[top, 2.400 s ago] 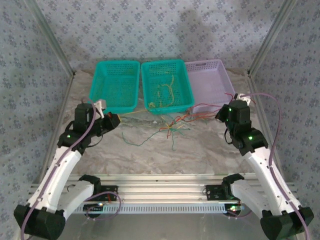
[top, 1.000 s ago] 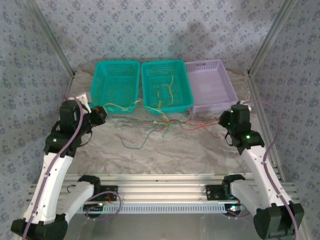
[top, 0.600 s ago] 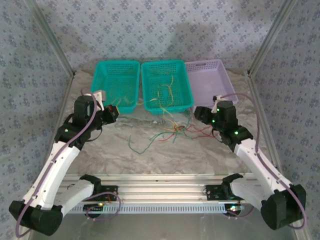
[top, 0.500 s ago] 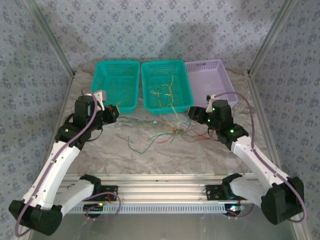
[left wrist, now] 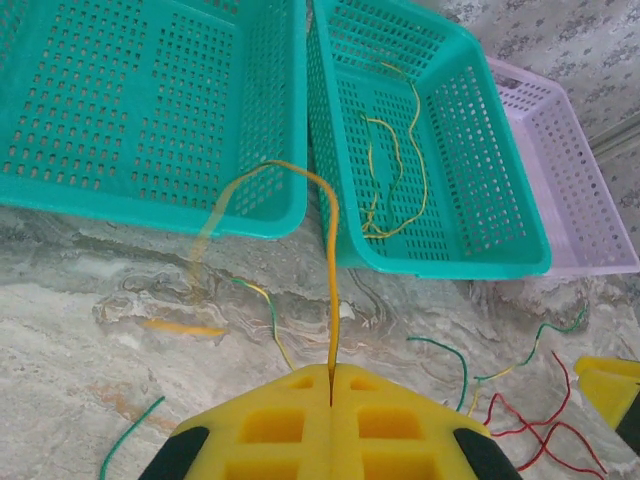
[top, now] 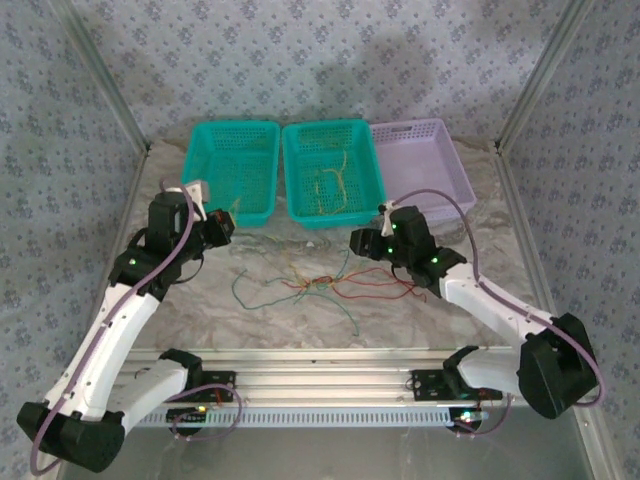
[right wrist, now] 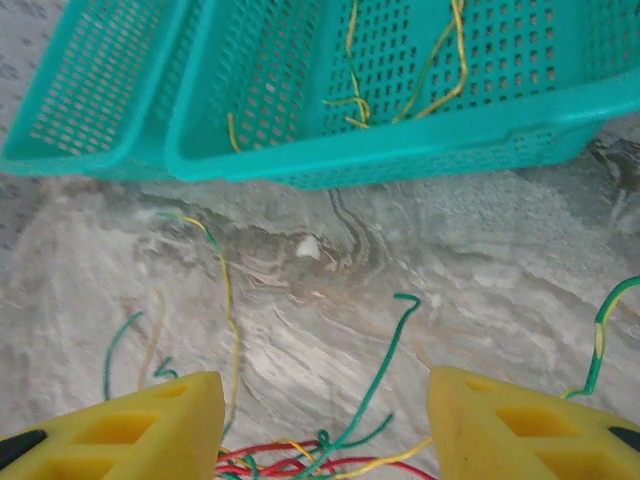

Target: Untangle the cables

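**Two robot hands at a knot of hair-thin wires in front of the middle basket**

The cables [top: 318, 284], fine red, green and yellow-orange wires, lay knotted on the marbled worktop [top: 420, 310] just in front of the middle teal basket [top: 335, 219]. A few yellow strands [top: 333, 186] lay inside that basket. At the basket's front left, the left hand [left wrist: 330, 372] was pinched shut on one yellow-orange wire [left wrist: 331, 260], which arched up from its pads over the left basket's front edge. In front of the middle basket, the right hand [right wrist: 318, 388] stood partly open above the knot, gripping nothing.

The step appeared to be putting one freed strand into a basket. It would likely go best with the right hand staying at the knot while the left carried the strand fully over the basket before letting go.
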You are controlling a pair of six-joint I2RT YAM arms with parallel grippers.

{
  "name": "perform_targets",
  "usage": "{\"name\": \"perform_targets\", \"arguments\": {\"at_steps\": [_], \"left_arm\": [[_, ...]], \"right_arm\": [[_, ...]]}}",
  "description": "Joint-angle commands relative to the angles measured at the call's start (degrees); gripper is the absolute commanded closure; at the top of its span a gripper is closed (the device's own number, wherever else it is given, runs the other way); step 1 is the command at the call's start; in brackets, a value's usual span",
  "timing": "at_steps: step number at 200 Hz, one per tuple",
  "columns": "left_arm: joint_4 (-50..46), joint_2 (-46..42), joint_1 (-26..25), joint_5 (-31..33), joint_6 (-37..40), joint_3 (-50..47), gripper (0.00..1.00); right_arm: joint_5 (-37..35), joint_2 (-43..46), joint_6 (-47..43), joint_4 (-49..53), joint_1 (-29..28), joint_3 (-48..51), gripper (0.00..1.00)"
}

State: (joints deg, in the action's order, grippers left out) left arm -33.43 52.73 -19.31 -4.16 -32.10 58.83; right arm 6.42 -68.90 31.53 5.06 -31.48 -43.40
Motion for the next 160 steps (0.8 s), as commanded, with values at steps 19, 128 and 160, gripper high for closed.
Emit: {"name": "perform_targets", "arguments": {"at_steps": [19, 128, 160], "left_arm": [[-1.58, -4.43, -0.2, 1.47, 0.03, 5.46, 1.0], [1.55, -5.12, -0.2, -7.0, -4.5, 11.39, 1.0], [2.64, -5.3, -0.2, -8.2, -2.89, 12.98, 1.0]], "right_arm": [[-14.02, -0.51, 0.36, 10.18, -1.1, -0.18, 0.44], [-7.79, -7.95, 0.69, -1.12, -8.21, -3.41, 0.42], [-2.54, -16.89, 5.84, -2.18, -6.15, -4.49, 0.43]]}}
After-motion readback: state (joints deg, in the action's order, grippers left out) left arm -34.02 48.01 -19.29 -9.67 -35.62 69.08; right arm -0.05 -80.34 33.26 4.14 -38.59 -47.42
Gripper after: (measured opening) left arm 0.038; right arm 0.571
